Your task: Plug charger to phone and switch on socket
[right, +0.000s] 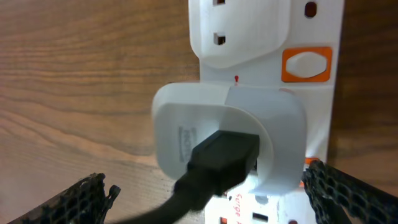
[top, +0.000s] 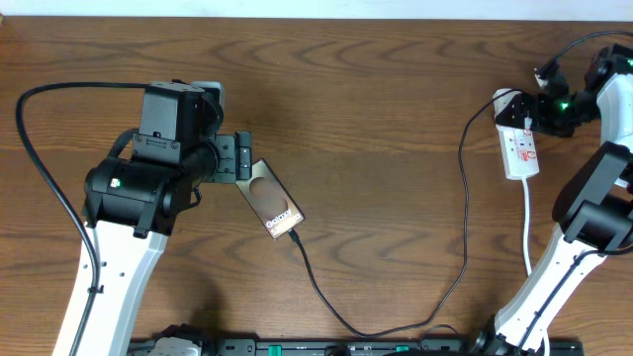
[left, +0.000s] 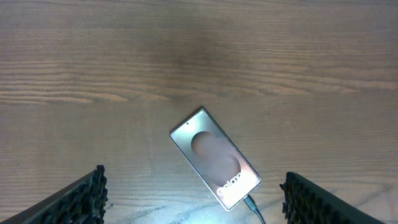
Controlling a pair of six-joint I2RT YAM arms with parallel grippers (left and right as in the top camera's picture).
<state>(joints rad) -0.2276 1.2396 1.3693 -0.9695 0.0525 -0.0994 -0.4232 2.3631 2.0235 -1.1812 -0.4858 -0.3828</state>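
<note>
Left gripper (left: 198, 200) and right gripper (right: 214, 196) both gape empty; the right may jar the adapter (right: 186, 124) loose, missing the socket's (right: 323, 25) orange switch (right: 306, 65) at the adapter's two o'clock.

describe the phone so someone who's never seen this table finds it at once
On the wooden table, look left of centre, just off the tips of the left gripper. The phone lies flat there at a slant. It is the only flat silvery-grey rectangle, with a brownish oval and white lettering on its screen and a thin black cable meeting its lower end.
</note>
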